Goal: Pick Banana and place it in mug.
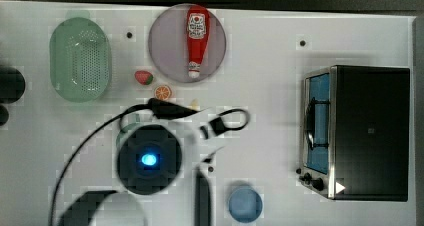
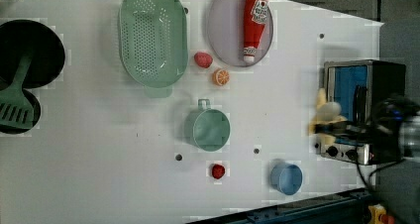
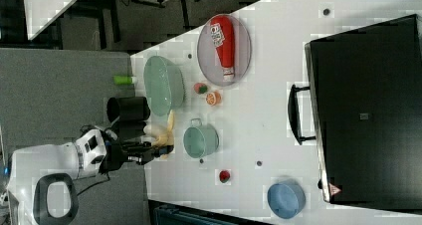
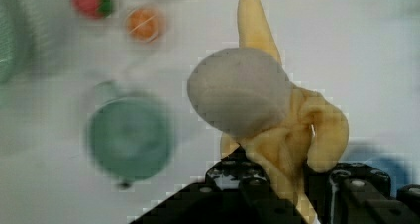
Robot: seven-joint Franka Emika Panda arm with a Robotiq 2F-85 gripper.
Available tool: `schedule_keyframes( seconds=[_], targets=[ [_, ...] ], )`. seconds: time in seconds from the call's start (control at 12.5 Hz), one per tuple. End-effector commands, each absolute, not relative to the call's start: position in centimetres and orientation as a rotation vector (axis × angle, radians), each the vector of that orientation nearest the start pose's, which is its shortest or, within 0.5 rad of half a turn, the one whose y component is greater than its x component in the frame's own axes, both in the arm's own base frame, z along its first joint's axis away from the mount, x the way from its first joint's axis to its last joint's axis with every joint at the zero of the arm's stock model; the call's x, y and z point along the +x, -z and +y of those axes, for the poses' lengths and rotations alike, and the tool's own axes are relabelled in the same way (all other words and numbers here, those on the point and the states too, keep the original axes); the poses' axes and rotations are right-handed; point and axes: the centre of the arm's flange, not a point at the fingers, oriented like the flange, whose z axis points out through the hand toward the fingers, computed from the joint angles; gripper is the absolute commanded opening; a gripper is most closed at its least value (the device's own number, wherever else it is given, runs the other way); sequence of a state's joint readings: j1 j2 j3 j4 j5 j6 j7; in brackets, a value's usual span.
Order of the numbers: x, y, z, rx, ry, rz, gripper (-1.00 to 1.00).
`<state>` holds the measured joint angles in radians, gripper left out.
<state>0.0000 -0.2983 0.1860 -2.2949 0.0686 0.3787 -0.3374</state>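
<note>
A peeled toy banana [image 4: 292,135], with a pale grey-white tip and yellow peel flaps, sticks up from between the black fingers of my gripper [image 4: 282,179], which is shut on it. The left view has the banana [image 2: 327,112] lifted high above the table in the gripper [image 2: 324,127], in front of the toaster oven. From the right view, the banana [image 3: 165,130] hangs at the gripper [image 3: 161,148], to the right view's left of the mug. The teal-green mug [image 2: 210,130] [image 3: 200,140] [image 4: 130,137] stands upright and empty mid-table. In the top view my wrist [image 1: 149,159] covers most of it.
An oval green colander [image 2: 152,35], a grey plate [image 2: 223,30] with a ketchup bottle [image 2: 253,18], a strawberry [image 2: 202,59] and an orange slice [image 2: 221,77] lie beyond the mug. A toaster oven [image 1: 357,131], a blue cup [image 2: 286,178] and a small red fruit [image 2: 217,171] also stand on the table.
</note>
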Motion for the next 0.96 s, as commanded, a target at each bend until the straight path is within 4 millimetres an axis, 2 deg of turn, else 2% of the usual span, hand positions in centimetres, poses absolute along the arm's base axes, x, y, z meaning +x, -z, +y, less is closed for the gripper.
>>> schedule_keyframes(
  seconds=[0.08,0.24,0.48,0.64,0.88,0.96],
  targets=[
    [42.3,-46.5,17.7,-3.079,-0.053,0.684,-0.45],
    [41.6,-44.6,21.1,-3.068,-0.089,0.771,-0.45],
    [41.6,-40.9,24.1,-3.045,-0.128,0.87,-0.45],
    [42.3,-37.5,24.9,-3.019,-0.126,0.846,-0.46],
    [42.7,-32.8,24.9,-2.976,-0.118,0.845,-0.45],
    [42.8,-31.8,24.7,-2.967,-0.124,0.851,-0.37]
  ],
)
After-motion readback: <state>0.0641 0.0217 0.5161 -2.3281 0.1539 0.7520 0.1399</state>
